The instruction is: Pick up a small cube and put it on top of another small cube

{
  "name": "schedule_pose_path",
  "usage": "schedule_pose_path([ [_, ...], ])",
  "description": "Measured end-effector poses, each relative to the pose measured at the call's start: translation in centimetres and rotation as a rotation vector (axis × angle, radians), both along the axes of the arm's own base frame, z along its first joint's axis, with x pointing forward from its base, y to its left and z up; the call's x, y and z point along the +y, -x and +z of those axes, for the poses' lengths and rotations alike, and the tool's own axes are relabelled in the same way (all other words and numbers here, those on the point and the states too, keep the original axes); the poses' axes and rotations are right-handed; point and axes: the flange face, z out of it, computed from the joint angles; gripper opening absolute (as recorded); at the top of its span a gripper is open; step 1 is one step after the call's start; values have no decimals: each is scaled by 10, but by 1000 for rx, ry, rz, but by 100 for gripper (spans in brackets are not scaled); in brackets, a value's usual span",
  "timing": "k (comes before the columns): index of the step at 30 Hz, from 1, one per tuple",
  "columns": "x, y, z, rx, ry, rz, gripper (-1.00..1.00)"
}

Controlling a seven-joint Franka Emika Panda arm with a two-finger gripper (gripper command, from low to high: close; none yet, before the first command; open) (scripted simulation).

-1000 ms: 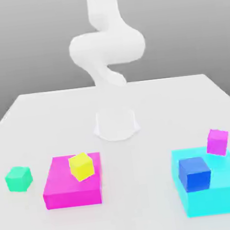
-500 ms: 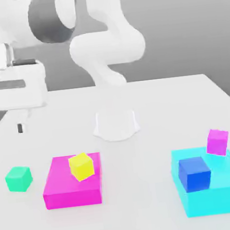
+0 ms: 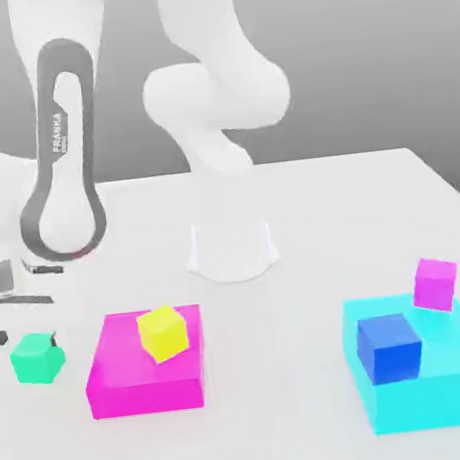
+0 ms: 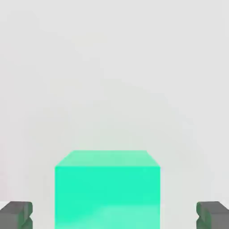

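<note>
Two dark fingertips (image 4: 15, 214) stand at the lower corners of the hand view, one on each side of the teal-green cube (image 4: 107, 190), with a clear gap to the cube on both sides; the pincer (image 3: 27, 340) is open and holds nothing. In the exterior view the same cube (image 3: 37, 358) sits on the white worktop (image 3: 302, 206) at the lower left of the frame, and the fingertips are low beside it.

To the right of this cube lies the flat magenta block (image 3: 145, 373) with the yellow cube (image 3: 163, 332) on it. At the lower right of the frame is the cyan block (image 3: 442, 376) with the blue cube (image 3: 389, 347) on top. The small magenta-pink cube (image 3: 435, 283), the goal, stands at the far corner of the cyan block, well apart from the teal-green cube.

I think the risk is in the closing: if the fingers are not low enough, they can catch only the upper edge and the cube can slip or tilt. Later, the carry passes near the yellow and blue cubes, and a low path could knock them. The goal cube is small, so an off-centre release could let the teal-green cube fall off.

The body of the hand is cut off at the left edge of the exterior view, and it is hard to tell if the pink cube rests on the cyan block or just behind it.
</note>
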Motion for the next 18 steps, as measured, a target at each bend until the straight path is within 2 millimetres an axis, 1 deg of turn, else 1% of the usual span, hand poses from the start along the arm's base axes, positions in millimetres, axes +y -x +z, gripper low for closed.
schedule_pose_path([
  [1, 1, 0, -5, 0, -2, -1, -100],
  [6, 1, 0, -5, 1, -4, -1, -100],
  [7, 1, 1, -8, 0, -5, -2, -100],
  [8, 1, 0, -4, 0, -3, -1, -100],
  [13, -1, -1, 33, 0, 2, 2, -100],
  [16, 3, -2, 55, -1, -5, 5, -100],
  [17, 15, -16, 60, -6, -13, 38, -100],
  [18, 31, -35, 65, -12, -23, 84, -100],
])
